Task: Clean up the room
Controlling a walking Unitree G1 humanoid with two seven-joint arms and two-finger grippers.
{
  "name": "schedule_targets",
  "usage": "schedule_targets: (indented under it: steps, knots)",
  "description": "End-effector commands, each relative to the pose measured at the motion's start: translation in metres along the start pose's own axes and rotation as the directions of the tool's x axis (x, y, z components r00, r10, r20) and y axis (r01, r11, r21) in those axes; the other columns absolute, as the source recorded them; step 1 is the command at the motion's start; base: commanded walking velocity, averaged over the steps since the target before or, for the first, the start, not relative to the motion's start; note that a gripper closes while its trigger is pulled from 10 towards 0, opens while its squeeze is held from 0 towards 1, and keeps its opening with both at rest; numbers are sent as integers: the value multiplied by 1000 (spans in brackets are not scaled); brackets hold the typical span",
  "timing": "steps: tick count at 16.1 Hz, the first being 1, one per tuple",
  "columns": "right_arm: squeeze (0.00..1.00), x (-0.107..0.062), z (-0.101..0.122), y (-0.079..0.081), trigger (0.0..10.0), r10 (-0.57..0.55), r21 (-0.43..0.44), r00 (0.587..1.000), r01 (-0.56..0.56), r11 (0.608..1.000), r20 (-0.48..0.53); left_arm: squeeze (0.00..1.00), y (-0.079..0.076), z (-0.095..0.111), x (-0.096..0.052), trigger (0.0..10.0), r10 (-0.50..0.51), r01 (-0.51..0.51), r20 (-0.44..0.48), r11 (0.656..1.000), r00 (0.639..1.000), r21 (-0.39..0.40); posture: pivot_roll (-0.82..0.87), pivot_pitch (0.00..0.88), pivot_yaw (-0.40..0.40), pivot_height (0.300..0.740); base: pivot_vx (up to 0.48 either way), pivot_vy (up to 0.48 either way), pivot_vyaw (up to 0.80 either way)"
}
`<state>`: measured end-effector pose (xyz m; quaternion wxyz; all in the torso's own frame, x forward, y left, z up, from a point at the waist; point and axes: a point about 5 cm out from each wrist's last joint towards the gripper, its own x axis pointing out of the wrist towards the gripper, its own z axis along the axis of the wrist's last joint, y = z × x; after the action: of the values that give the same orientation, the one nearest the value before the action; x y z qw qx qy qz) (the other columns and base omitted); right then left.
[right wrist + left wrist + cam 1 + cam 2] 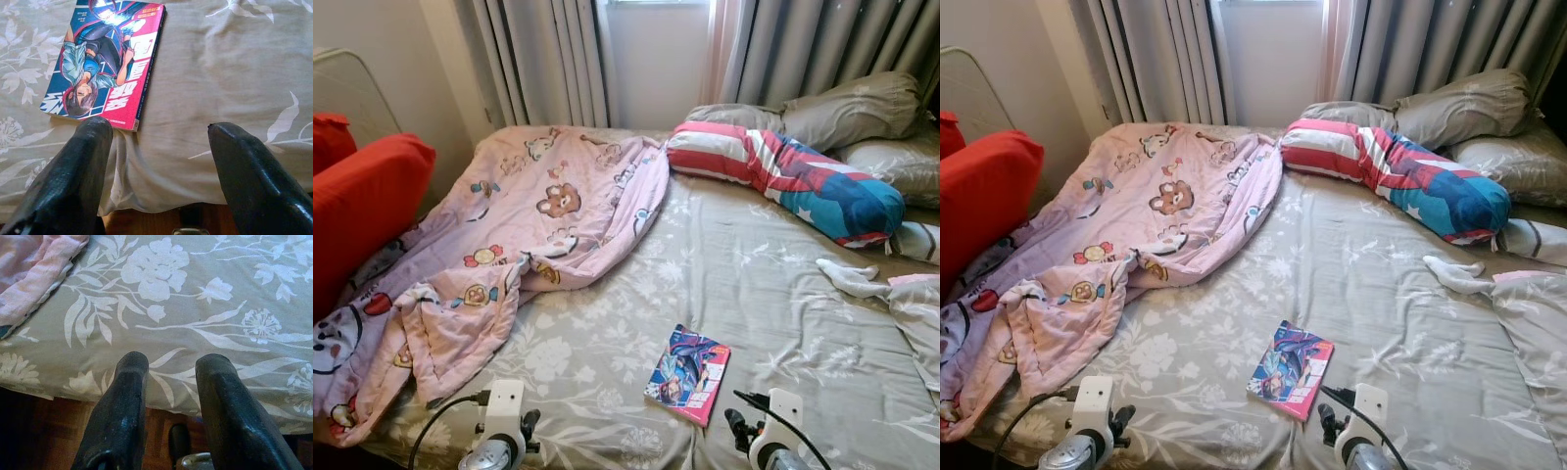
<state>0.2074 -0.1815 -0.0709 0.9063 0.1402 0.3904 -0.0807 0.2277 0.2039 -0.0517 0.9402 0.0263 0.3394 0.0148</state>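
Grippers first, at the near edge of the bed: your left gripper (171, 377) hovers over the flowered grey sheet (744, 264) with its two black fingers apart and nothing between them, and your right gripper (161, 147) hangs just short of the comic book (688, 373), fingers spread wide, also empty. In the right wrist view the book's near corner lies just beyond one fingertip, flat on the sheet, cover up, close to the mattress edge.

Farther in, a pink cartoon-print blanket (548, 215) sprawls crumpled across the robot's left half of the bed, one bunched end trailing toward the left gripper. A red cushion (362, 211) sits beside it at the left. On the right side a white sock (847, 277) lies on the sheet, well apart from the book. Beyond it a striped red, white and blue bolster (783, 176) rests against grey pillows (862, 113) under the curtained window (656, 59); what lies at the far right edge is too cropped for you to name.

Judging by the layout, you are at the start of the tidy-up, with the book as the first pick. The next move likely calls for advancing the right gripper, straddling the book's near edge and closing on the thin cover without dragging up the sheet.
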Motion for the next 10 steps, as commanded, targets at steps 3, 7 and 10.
schedule_targets:
  steps: [3, 7, 10]
  knots:
    - [0, 0, 0, 2, 10000, -1, 22, 1000, 1, 1000, 8, 0, 0, 6, 2, 10000, -1, 1, 18, 1000, 1000, 3, 138, 0, 31, 740, 0, 0, 0]
    - [0, 4, 43, 14, 10000, 60, -117, 974, -35, 993, 216, 0, 6, 48, 6, 10000, 16, -12, 232, 1000, 973, -20, 128, 0, 25, 740, 0, 0, 0]
    - [0, 2, 75, 37, 10000, 185, -252, 909, -92, 963, 374, 0, 3, 68, 4, 10000, -6, -4, 357, 1000, 934, 29, 112, 0, 19, 740, 0, 0, 0]
